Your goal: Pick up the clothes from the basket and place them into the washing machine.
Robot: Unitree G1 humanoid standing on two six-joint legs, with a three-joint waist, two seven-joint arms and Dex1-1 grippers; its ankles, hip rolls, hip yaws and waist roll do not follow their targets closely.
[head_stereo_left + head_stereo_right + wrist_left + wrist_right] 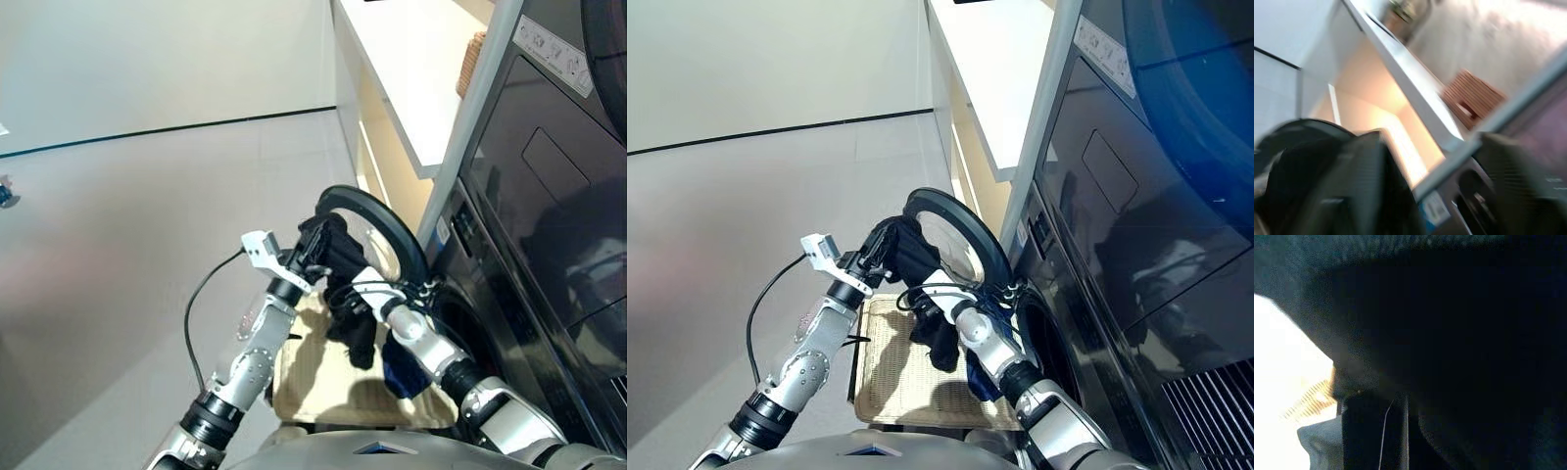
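On the grey floor, the basket (pixel 911 382) lies before the washing machine (pixel 1087 294). The left gripper (pixel 884 247) holds the black garment (pixel 921 284); the right gripper's fingers I cannot tell. The hanging cloth may catch on the door (pixel 955 235).

Beyond the work area you see a pale grey floor (pixel 147 245) running back to a plain wall (pixel 167 59), with a dark line at the wall's foot. To your right a white shelf (pixel 416 69) tops a cream cabinet (pixel 377 157), and a brown ribbed object (pixel 471 64) stands on the shelf. A dark glossy appliance (pixel 563 186) with a white label strip (pixel 554 54) fills the right edge.
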